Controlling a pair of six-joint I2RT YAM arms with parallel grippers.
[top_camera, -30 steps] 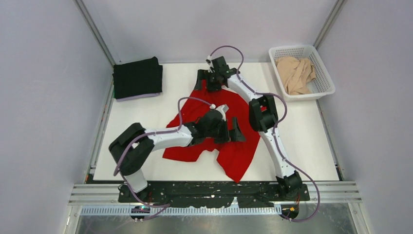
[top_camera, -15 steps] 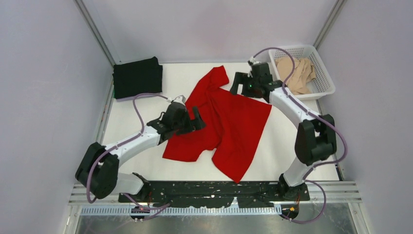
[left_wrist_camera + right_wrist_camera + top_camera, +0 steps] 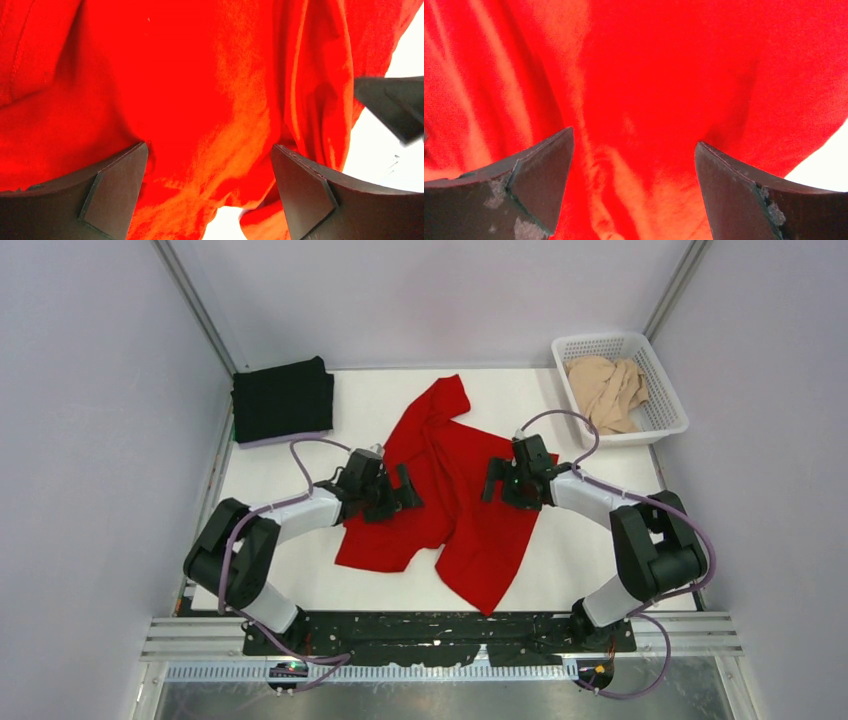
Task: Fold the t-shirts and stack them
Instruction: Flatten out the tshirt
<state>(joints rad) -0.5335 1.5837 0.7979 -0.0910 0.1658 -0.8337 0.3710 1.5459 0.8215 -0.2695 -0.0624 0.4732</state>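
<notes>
The red t-shirt lies rumpled and partly spread in the middle of the table, one sleeve pointing to the back. My left gripper is open, low over its left part; red cloth fills the left wrist view between the spread fingers. My right gripper is open over the shirt's right part, with red cloth between its fingers. The folded black t-shirt rests on the lavender one at the back left. The beige t-shirt lies crumpled in the basket.
The white lattice basket stands at the back right corner. The white table is walled on the left, back and right. One of my right gripper's fingers shows at the right edge of the left wrist view.
The right arm has swung from the back by the basket down to the shirt's right side. The left arm has drawn in a little. The shirt was spread out and now lies still.
</notes>
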